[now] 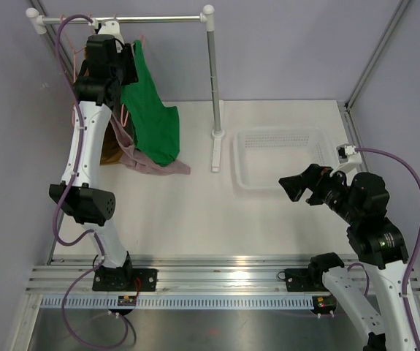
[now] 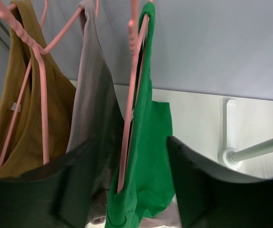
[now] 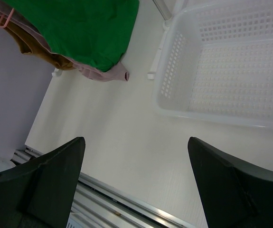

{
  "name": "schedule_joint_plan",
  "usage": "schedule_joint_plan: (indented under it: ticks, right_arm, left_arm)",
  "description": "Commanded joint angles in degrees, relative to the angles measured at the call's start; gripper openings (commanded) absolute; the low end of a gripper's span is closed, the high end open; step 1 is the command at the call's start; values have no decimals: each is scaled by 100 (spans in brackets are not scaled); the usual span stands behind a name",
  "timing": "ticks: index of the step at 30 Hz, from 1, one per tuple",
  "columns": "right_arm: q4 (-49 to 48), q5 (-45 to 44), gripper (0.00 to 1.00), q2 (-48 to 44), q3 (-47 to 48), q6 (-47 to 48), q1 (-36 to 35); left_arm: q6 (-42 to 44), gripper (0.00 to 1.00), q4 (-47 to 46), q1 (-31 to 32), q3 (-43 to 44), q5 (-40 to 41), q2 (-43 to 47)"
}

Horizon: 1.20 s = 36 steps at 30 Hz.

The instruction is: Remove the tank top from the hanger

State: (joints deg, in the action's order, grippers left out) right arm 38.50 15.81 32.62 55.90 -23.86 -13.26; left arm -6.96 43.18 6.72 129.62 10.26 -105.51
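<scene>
**As the left claw brackets the green top: hanger arm in the gap**

Though its jaws stand part-way apart, the left claw pinches nothing that we can see. The green tank top and the sloping arm of its pink hanger pass between the fingers, the cloth at or against the right-hand one. The top hangs from the rail, long axis running downward, lower end resting on the table. A grey top and a brown top hang just beside it. The right claw, wide open and empty, sits well apart by the basket. We judge this the left arm's move.
</scene>
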Motion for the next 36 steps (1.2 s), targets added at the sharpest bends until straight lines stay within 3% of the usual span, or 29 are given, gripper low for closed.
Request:
schedule_joint_plan:
  ticks: [1,5,8,9,11,29,36]
  right_arm:
    - [-246,185,97,42,-62,30,-37]
    - [-246,212,97,139,17,65,-37]
    - [-264,229,96,148,-9,92,-37]
    - [-282,212,96,139,-26,92,-37]
    - [-264,194,96,130,-35,109,-37]
    - [-159,194,96,148,176,223,-45]
    - [-176,176,96,183,228,276,-37]
  left_arm:
    - [177,48,-380,-92,344,-296,-48]
    - [134,27,-468,-92,344,-428,-127]
    - [169,24,-530,-101,388,-394,-215]
    - [178,7,-451,-101,423,-350,-250]
    - [134,0,-398,-101,546,-305,-329]
    - [-288,0,-398,-13,1003,-964,356]
    - [-253,0,-477,365,354,-947,997]
